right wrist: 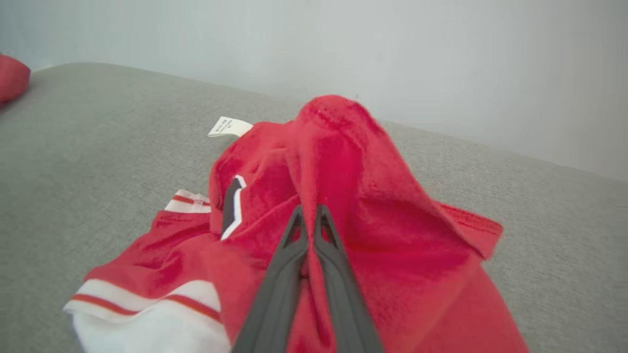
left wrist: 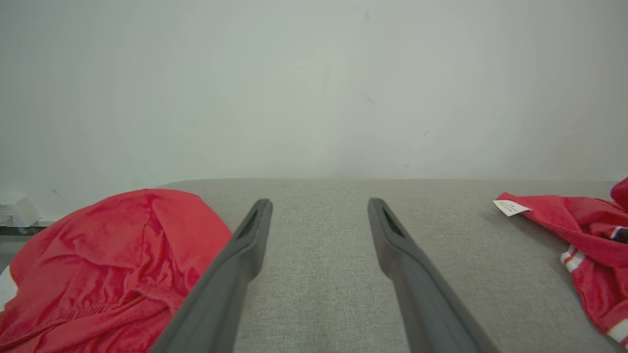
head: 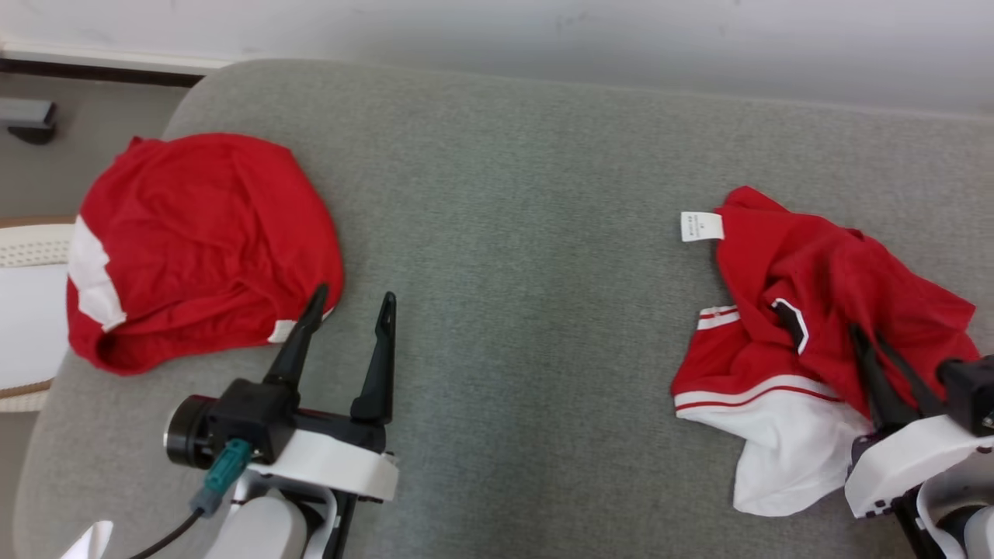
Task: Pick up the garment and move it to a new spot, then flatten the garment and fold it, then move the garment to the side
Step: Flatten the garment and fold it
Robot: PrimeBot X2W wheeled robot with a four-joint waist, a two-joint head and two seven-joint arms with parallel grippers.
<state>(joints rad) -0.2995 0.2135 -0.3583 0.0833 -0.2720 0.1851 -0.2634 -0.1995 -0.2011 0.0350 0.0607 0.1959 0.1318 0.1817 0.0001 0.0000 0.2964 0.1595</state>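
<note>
Right gripper (right wrist: 309,211) is clenching a raised fold of the garment (head: 808,272) | its housing is running off the head view's edge | left gripper (head: 353,299) is hovering released beside the red cloth (head: 202,233)

A wide top covered in grey cloth (head: 528,233) is set against a plain white wall (head: 621,39). Grey floor (head: 101,155) is seen at its left.
</note>
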